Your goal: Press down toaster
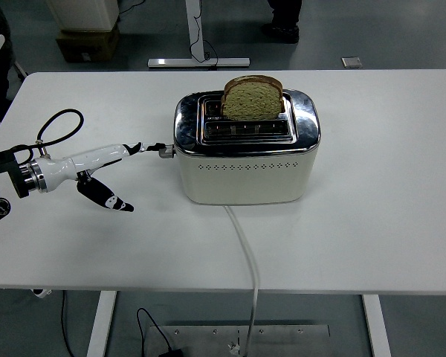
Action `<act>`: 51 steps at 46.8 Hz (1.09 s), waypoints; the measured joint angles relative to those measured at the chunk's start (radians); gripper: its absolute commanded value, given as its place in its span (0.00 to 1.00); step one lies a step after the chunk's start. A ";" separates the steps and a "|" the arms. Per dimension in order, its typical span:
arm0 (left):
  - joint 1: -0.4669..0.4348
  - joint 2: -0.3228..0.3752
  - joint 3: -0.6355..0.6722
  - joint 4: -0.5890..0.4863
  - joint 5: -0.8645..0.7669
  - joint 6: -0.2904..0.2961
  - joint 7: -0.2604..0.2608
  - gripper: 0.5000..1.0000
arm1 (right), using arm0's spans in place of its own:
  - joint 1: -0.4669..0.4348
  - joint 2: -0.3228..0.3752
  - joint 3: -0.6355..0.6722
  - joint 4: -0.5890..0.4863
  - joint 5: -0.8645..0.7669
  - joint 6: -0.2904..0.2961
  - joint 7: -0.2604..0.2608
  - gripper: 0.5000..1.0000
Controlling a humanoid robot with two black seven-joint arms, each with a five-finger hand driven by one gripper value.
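A cream and chrome toaster (245, 152) stands in the middle of the white table (386, 186). A slice of brown bread (253, 99) sticks up out of its far slot. The lever knob (164, 151) juts from the toaster's left end. My left hand (123, 167) reaches in from the left edge, its fingers spread. Its upper fingertips (150, 147) are right at the knob and seem to touch it; the thumb points down towards the table. The hand holds nothing.
The toaster's white cord (245, 249) runs from its front over the table's near edge. A black cable loop (59, 126) arcs above my left wrist. A cardboard box (88, 41) and a desk leg (198, 44) stand on the floor beyond the table.
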 measured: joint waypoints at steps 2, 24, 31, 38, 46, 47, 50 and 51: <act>0.000 -0.001 0.000 0.001 0.000 0.000 0.000 1.00 | 0.000 0.000 0.000 0.000 0.000 0.000 0.000 1.00; 0.003 -0.009 0.002 0.007 0.000 0.000 0.001 1.00 | 0.000 0.000 0.000 0.000 0.000 0.000 -0.001 1.00; 0.003 -0.021 0.015 0.010 0.000 0.001 0.003 1.00 | -0.001 0.000 0.000 0.000 0.000 0.000 -0.001 1.00; 0.010 -0.033 0.035 0.021 -0.002 0.002 0.004 1.00 | 0.000 0.000 0.000 0.000 0.000 0.000 -0.001 1.00; 0.012 -0.054 0.044 0.052 -0.002 0.001 0.004 1.00 | -0.001 0.000 0.000 0.000 0.000 0.000 0.000 1.00; 0.012 -0.056 0.044 0.054 -0.002 0.001 0.004 1.00 | -0.001 0.000 0.000 0.000 0.000 0.000 0.000 1.00; 0.013 -0.058 0.044 0.059 -0.002 0.001 0.004 1.00 | -0.001 0.000 0.000 0.000 0.000 0.000 0.000 1.00; 0.014 -0.059 0.044 0.060 -0.002 0.001 0.004 1.00 | -0.001 0.000 0.000 0.000 0.000 0.000 0.000 1.00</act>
